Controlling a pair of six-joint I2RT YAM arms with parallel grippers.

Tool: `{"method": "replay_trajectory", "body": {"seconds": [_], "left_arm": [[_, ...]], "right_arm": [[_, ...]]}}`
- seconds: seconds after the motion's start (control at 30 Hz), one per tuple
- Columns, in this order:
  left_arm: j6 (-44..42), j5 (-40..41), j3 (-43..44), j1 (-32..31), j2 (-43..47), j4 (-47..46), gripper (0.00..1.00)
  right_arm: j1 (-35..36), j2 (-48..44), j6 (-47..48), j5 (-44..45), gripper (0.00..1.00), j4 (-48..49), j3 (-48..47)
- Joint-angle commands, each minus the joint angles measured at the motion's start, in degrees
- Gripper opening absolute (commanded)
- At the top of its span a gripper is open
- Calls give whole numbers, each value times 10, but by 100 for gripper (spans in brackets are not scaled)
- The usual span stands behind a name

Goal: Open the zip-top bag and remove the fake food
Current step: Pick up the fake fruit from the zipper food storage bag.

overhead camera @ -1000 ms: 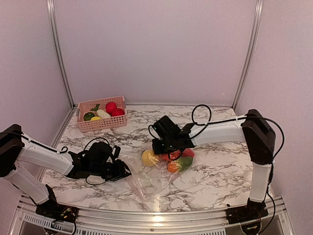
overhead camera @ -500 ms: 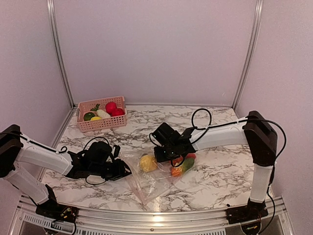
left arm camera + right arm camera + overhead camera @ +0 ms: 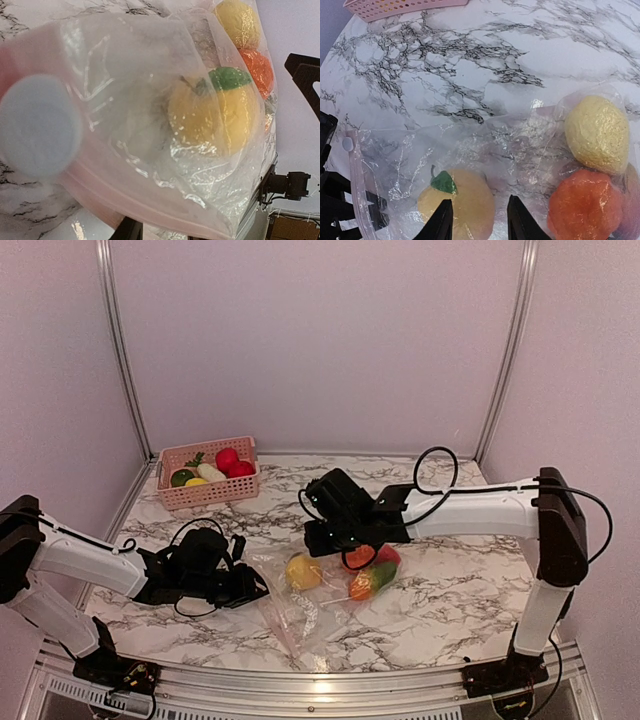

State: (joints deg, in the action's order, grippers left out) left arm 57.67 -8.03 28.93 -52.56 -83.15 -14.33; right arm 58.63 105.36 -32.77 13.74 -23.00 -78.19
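at the far left a pink basket (image 3: 207, 495) of toy produce stands at the back of the worktop (image 3: 440, 590), well apart from the work. nearer, the left hand (image 3: 252, 590) lies low on the marble, part open at the left edge of the zip-top bag (image 3: 300, 618); its wrist view shows the pink zip strip (image 3: 115, 185) running right across the lens with the clear film bunched against it. the bag lies flat on the worktop between the two arms. the fake food (image 3: 368, 573) is all inside it: a yellow fruit with a green leaf (image 3: 215, 120) nearest the left hand, then a lemon (image 3: 597, 132) and an orange piece (image 3: 582, 205) farther right. the right hand (image 3: 479, 205) hovers just over the bag above the yellow fruit, its fingers partly apart with nothing visibly between them.

the step in hand looks like the opening: neither side is pinned yet. next, the right hand likely needs to come down on the free lip opposite the left hand, catch only film rather than fruit, and pull away so the seal parts.
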Motion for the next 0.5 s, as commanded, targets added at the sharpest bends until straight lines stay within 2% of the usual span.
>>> {"method": "replay_trajectory", "body": {"seconds": [0.0, 0.27, 0.47], "left_arm": [[-8, 1, 1, 2, 14, -6, 31], [-10, -1, 0, 2, 11, -9, 31], [-11, -4, 1, 2, 11, -9, 31]], "right_arm": [[8, 14, -2, -14, 36, -6, -18], [7, 58, -10, -19, 34, -3, -17], [8, 57, -17, -15, 34, 3, 3]]}}
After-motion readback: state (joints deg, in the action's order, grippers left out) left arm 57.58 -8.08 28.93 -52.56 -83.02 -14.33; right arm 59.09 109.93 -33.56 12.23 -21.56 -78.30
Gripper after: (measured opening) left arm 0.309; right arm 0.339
